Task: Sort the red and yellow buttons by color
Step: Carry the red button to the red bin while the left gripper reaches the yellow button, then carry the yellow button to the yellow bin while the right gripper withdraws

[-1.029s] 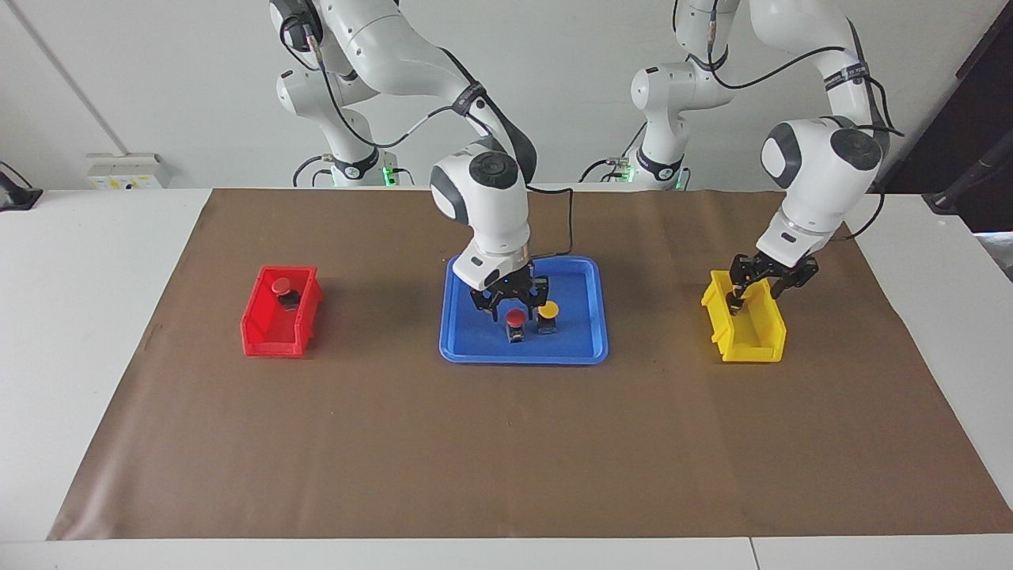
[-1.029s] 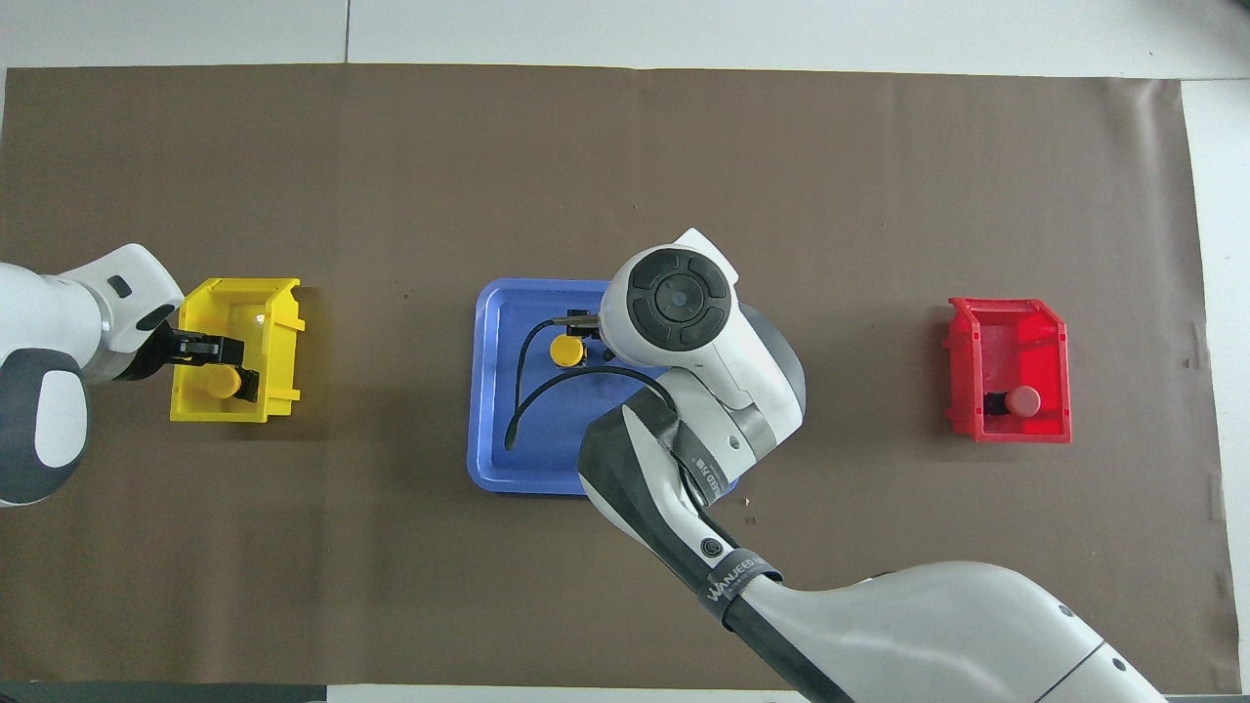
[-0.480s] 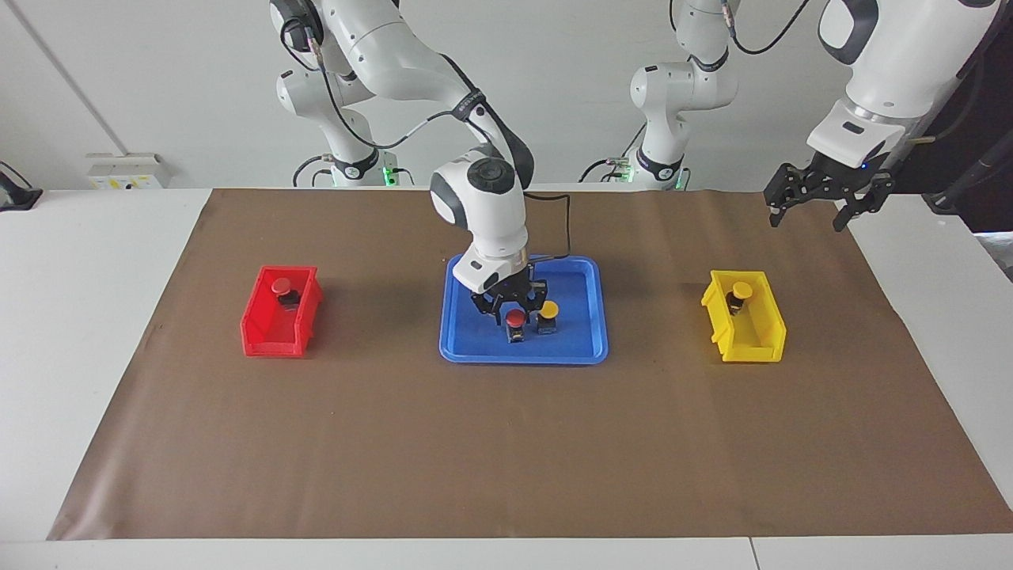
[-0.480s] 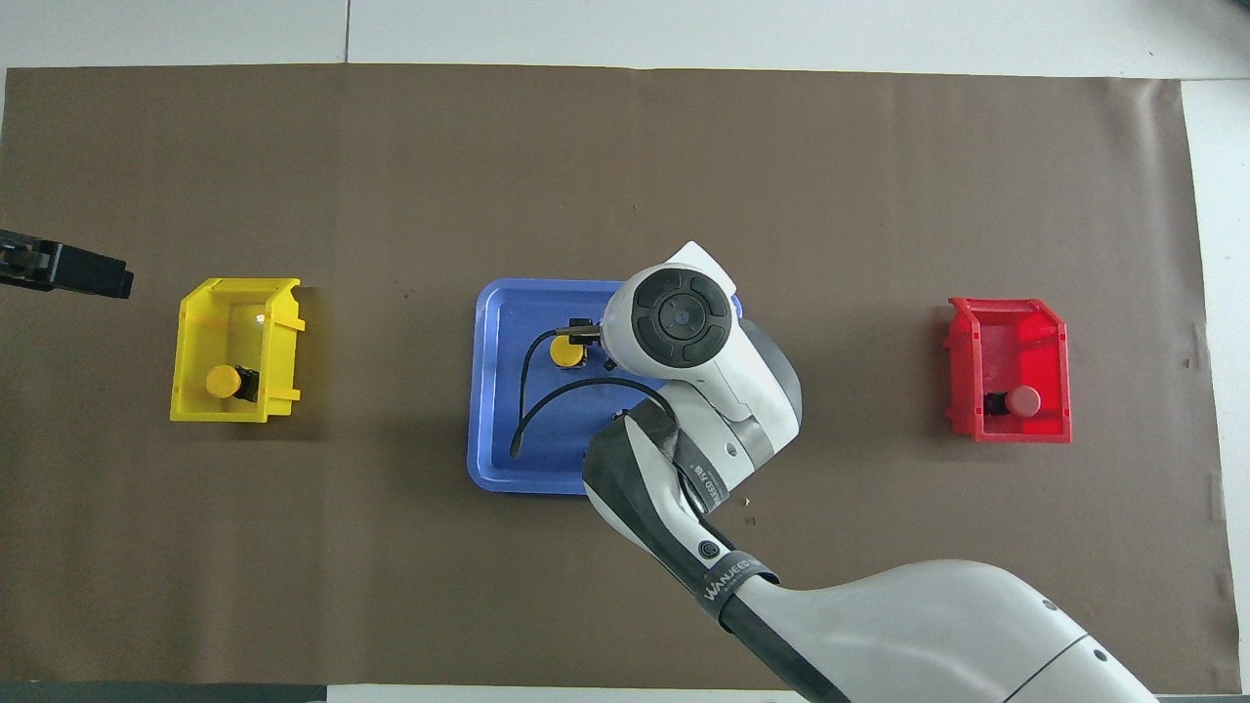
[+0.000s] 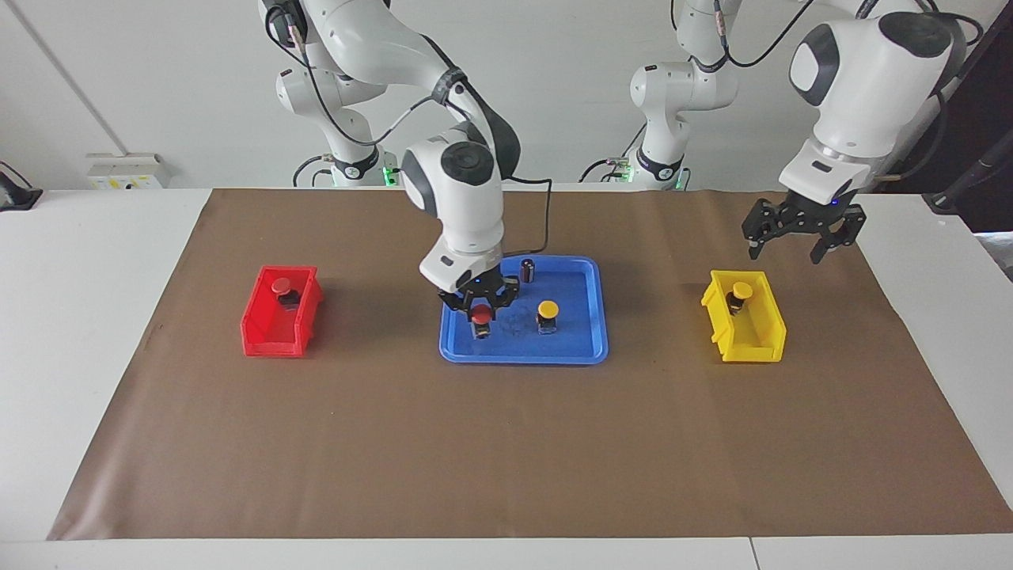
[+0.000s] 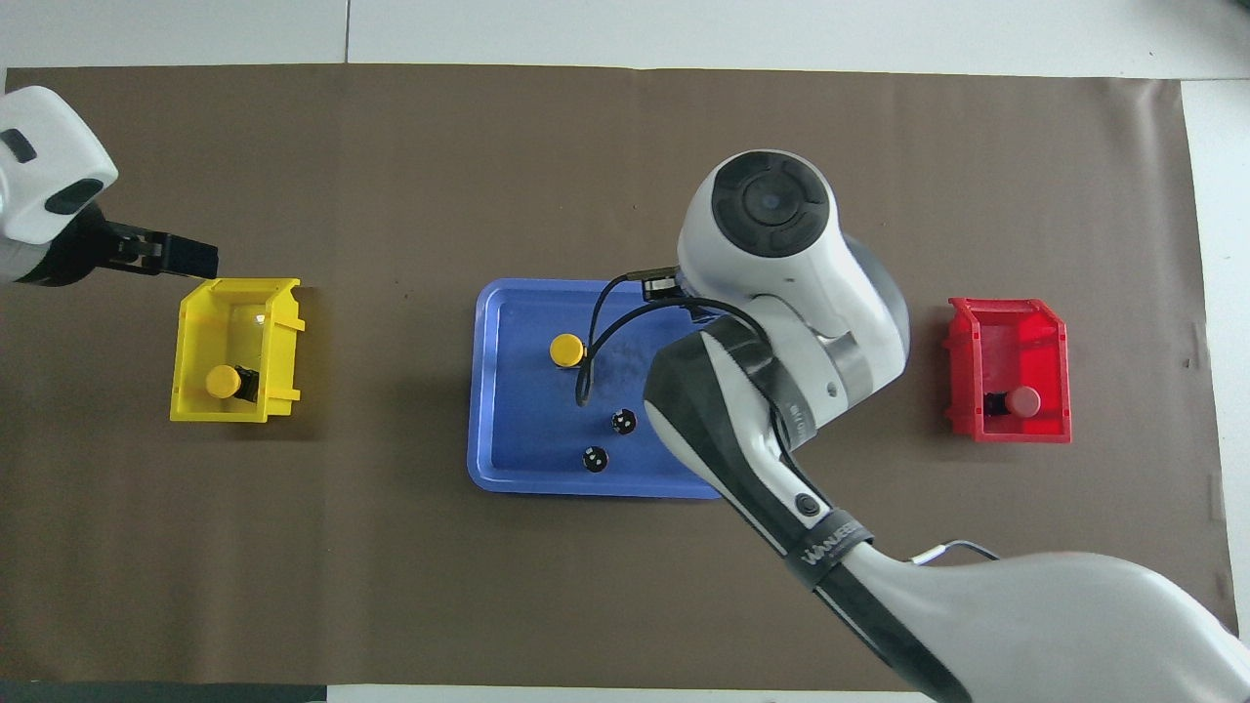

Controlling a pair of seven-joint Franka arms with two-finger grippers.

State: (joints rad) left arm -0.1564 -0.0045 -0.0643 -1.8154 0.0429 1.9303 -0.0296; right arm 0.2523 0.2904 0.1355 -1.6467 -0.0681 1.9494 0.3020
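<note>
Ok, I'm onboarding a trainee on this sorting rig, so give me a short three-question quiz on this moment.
1. What does the right gripper hold? A) a red button B) a yellow button C) nothing
2. True or false: the left gripper hangs open over the red bin.
3. How many buttons lie in the yellow bin?
Key: 1 A; 2 false, it is up near the yellow bin; 3 one.
</note>
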